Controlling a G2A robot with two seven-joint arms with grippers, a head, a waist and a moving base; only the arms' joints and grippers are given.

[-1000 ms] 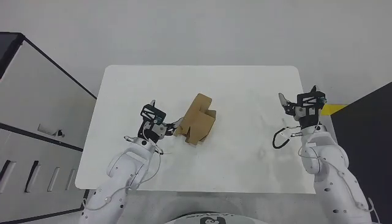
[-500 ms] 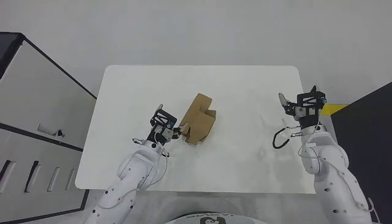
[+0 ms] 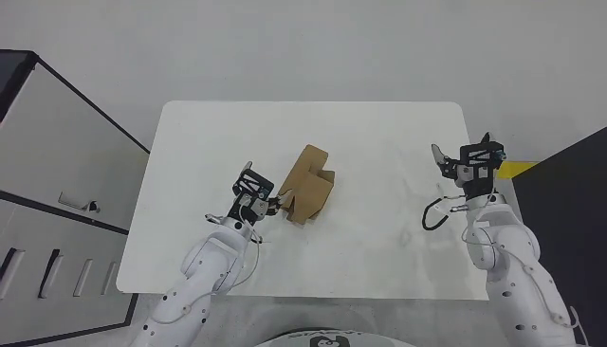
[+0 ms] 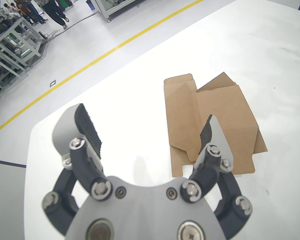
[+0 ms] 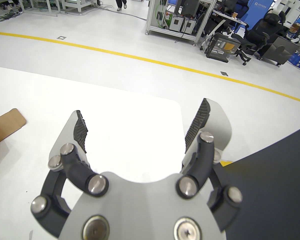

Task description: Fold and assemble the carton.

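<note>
Looking at a brown carton (image 3: 305, 186) lying on its side near the middle of the white table (image 3: 379, 129), a touch closer to the left arm. Nowhere near a finished box by the look of it: body partly popped into a tube, end flaps (image 4: 180, 86) loose and sticking out, nothing tucked in.

Probably parked mid-table so either arm can get at it. Probably lying on its side so the open ends face outward where fingers can catch a flap.

Now the claws. Got the left gripper (image 4: 145, 113) hanging low right at the carton's near end, spread wide, gripping nothing. From its own wrist camera, seeing 1 finger (image 4: 216, 136) overlapping the cardboard and the other out over bare table. Can't tell if that finger is actually touching or just hovering above. Guessing at a lineup to push or pinch the near flap, hence the wide opening and the angled approach.

Then the right gripper (image 5: 141, 107), way off at the table's right edge, well apart from the carton. Also spread wide, also holding nothing. Looks like standing by, out of the way, ready to brace the other end once the folding needs 2 claws.
</note>
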